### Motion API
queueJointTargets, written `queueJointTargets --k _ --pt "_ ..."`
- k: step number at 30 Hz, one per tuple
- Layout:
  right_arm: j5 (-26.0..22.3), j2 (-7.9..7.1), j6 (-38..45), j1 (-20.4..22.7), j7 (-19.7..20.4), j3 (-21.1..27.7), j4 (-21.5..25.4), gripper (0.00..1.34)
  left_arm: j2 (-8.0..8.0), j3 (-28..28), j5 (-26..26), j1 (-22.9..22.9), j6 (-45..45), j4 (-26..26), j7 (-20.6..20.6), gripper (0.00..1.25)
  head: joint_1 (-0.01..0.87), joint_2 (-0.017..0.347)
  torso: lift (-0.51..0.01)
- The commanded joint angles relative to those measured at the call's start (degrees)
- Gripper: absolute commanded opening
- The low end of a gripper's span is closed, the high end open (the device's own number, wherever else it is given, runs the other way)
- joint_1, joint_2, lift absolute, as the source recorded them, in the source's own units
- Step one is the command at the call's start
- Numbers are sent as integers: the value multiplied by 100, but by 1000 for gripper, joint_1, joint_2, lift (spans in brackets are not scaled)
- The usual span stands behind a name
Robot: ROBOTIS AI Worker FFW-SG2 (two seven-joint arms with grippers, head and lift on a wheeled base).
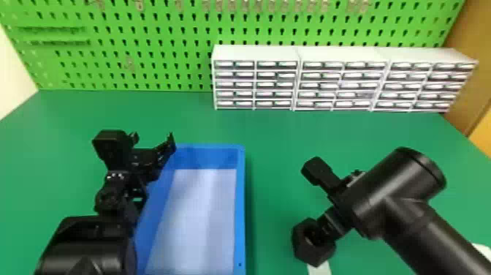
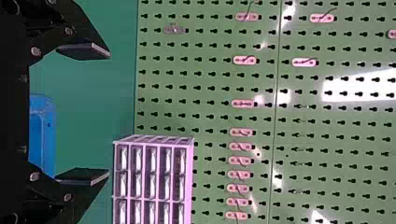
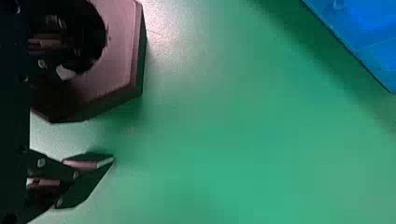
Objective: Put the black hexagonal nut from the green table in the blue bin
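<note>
Nut's facing: the black hexagonal nut (image 1: pixel 305 252) has its round hole turned upward, the side walls nearest the robot showing below it.
Nut's long axis: none stands out; it is about as wide one way as the other, a squat ring.
Nut's place: right of the blue bin (image 1: pixel 239 204), well apart from it, at the right hand; whether it touches the bench I cannot tell.
Right hand (image 1: pixel 331 223): fingers spread, one at the nut's hole, the other outside with a gap to the nut's wall.
Left hand (image 1: pixel 153 140): open and empty, by the bin's left rim, fingers toward the pegboard (image 1: pixel 146 69).
Bin's run: lengthwise away from the robot, with a pale floor.
Bench (image 1: pixel 270 139): smooth green top; a white strip (image 1: pixel 319 270) shows by the nut.
Room: a perforated green pegboard with hooks (image 2: pixel 244 103) behind; three white drawer cabinets (image 1: pixel 255 55) in a row before it; a brown panel (image 1: pixel 471 80) at the right.
Nut's look: black, thick-walled, six flat sides, crisp corners, a wide bore; its face takes a dull pinkish sheen in the right wrist view.
</note>
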State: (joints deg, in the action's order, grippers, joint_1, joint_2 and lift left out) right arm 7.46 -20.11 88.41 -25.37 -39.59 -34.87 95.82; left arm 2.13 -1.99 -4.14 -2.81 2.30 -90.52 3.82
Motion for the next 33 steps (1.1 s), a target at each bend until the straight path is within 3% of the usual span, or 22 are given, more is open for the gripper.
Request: queueJointTargets --k 1,6,25,33 --pt "353 16 0 -3 -198 -37 -2 445 -2 5 1 0 -1 8 -4 887 686 51 -96" --pt "889 34 0 -30 -611 -152 -2 301 7 14 1 0 -1 8 -4 887 686 51 -96" --pt "2172 43 18 -109 -1894 -178 104 301 24 23 -17 9 7 8 -4 887 686 51 -96" --pt "2585 34 18 -258 -2228 -99 271 301 24 23 -17 9 7 8 -4 887 686 51 -96"
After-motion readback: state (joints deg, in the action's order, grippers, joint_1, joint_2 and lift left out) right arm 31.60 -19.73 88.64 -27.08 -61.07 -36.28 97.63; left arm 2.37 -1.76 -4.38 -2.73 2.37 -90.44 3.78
